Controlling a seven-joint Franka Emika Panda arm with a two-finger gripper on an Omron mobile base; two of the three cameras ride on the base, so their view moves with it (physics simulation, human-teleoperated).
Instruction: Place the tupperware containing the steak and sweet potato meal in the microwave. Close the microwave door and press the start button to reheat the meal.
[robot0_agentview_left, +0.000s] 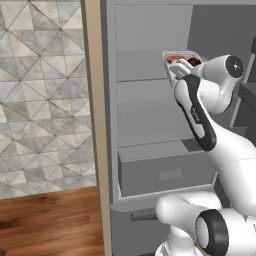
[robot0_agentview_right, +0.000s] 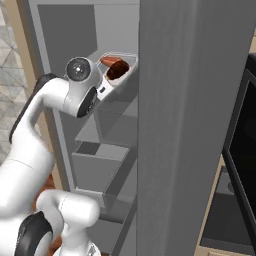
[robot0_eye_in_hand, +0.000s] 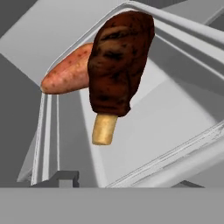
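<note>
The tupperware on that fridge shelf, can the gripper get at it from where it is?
Probably yes: the gripper is already at the tupperware, with the steak and sweet potato close ahead, nothing between.

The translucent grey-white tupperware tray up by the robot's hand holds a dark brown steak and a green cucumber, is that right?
Not quite. Beside the dark brown steak in the translucent grey-white tupperware tray lies an orange-red sweet potato, not a green cucumber. The hand view shows it plainly.

We find open shelf room at nine o'clock of the tupperware (robot0_agentview_left: 181, 59); at three o'clock in the right base view a tall grey panel (robot0_agentview_right: 190, 125) blocks passage.
</note>
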